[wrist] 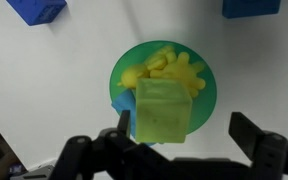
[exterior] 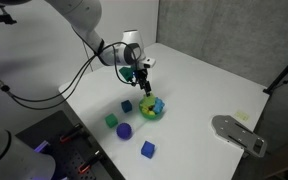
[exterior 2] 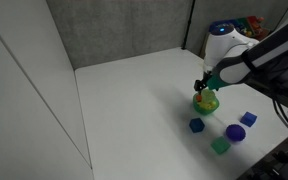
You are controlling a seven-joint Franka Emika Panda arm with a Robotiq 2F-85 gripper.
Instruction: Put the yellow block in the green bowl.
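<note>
The green bowl lies right under the wrist camera and holds a yellow lumpy object and a blue bit. It also shows in both exterior views. The yellow block, a yellow-green cube, sits over the bowl's near side, against one finger and well apart from the other. My gripper is open, its fingers spread wide, and hangs just above the bowl. In the exterior views the block is small but can be made out.
A teal-blue cube, a green cube, a purple ball and a blue cube lie on the white table near the bowl. A grey flat object lies further off. Two blue cubes show in the wrist view.
</note>
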